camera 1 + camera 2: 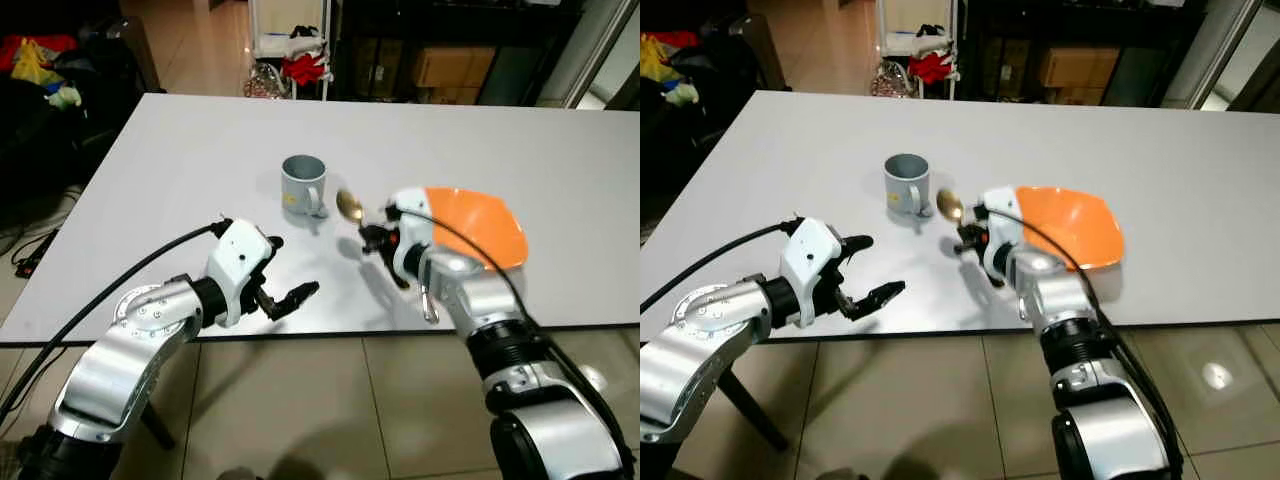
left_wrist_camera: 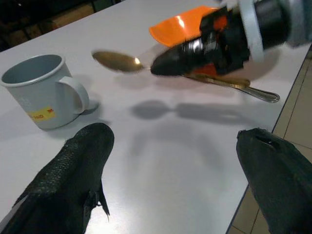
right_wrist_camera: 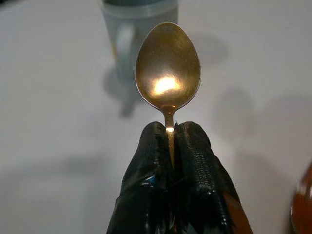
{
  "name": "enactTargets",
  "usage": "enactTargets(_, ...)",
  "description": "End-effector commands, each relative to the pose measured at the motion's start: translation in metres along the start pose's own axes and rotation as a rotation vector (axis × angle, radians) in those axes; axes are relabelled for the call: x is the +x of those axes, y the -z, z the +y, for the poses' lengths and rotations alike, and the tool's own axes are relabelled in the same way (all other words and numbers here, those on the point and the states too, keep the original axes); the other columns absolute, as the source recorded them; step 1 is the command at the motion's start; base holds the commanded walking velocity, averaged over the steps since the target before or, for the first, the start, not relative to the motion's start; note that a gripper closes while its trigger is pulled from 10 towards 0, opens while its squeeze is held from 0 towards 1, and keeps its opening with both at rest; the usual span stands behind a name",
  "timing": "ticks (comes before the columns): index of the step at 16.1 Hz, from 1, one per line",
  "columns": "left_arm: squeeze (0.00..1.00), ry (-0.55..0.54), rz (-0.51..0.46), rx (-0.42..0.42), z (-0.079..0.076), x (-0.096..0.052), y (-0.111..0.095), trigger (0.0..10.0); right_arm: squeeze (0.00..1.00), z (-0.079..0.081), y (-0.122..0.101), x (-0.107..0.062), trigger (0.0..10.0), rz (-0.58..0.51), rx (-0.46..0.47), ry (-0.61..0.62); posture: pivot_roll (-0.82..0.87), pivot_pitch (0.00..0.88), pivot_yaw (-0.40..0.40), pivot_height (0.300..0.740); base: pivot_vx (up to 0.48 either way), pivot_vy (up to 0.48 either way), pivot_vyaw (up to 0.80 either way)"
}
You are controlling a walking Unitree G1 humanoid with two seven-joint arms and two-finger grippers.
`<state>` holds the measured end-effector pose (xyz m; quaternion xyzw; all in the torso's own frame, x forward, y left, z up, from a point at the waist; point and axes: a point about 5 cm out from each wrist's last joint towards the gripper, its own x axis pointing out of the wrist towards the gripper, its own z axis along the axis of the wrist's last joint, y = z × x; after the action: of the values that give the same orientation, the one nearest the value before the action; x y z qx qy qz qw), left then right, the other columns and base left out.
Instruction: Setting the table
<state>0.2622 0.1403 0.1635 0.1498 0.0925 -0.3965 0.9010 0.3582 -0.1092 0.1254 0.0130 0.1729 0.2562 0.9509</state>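
A gold spoon (image 1: 350, 207) is held above the white table (image 1: 180, 170), its bowl pointing toward the grey mug (image 1: 302, 184). My right gripper (image 1: 374, 238) is shut on the spoon's neck (image 3: 168, 127), and the handle (image 2: 234, 86) sticks out behind it. An orange plate (image 1: 480, 225) lies just right of that gripper. Closer to the table's front edge, left of the spoon, my left gripper (image 1: 285, 272) is open with nothing between its fingers (image 2: 73, 168). The mug (image 2: 44, 90) stands upright with its handle facing me.
The table's front edge (image 1: 330, 336) runs just below both grippers, with tiled floor beyond it. A shelf with red things (image 1: 300, 55) stands past the far edge. Dark bags and clothes (image 1: 50, 70) lie at the far left.
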Motion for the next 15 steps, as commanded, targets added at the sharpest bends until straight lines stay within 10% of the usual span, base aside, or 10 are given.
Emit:
enactTargets(1,0.00,0.007,-0.005,0.020,0.000,0.002,-0.002,10.0,0.00,-0.006,-0.020,-0.011,0.0,-0.067,0.004,0.017,0.10,0.000,-0.058,0.740,0.000,0.000,0.00)
enactTargets(6,0.00,0.015,-0.009,0.019,-0.002,0.004,-0.002,10.0,0.00,-0.028,-0.035,-0.042,0.0,-0.096,0.019,0.145,0.09,0.000,-0.058,0.740,0.000,0.000,0.00)
enactTargets(8,0.00,0.029,-0.014,0.020,-0.004,0.006,-0.002,10.0,0.00,-0.050,-0.024,-0.058,10.0,-0.013,0.055,0.289,0.08,0.000,-0.052,0.740,0.000,0.000,0.00)
enactTargets(15,0.00,0.062,-0.015,0.033,-0.006,0.010,-0.003,10.0,0.00,-0.081,-0.009,-0.065,10.0,0.131,0.184,0.359,0.06,0.000,-0.034,0.740,0.000,0.000,0.00)
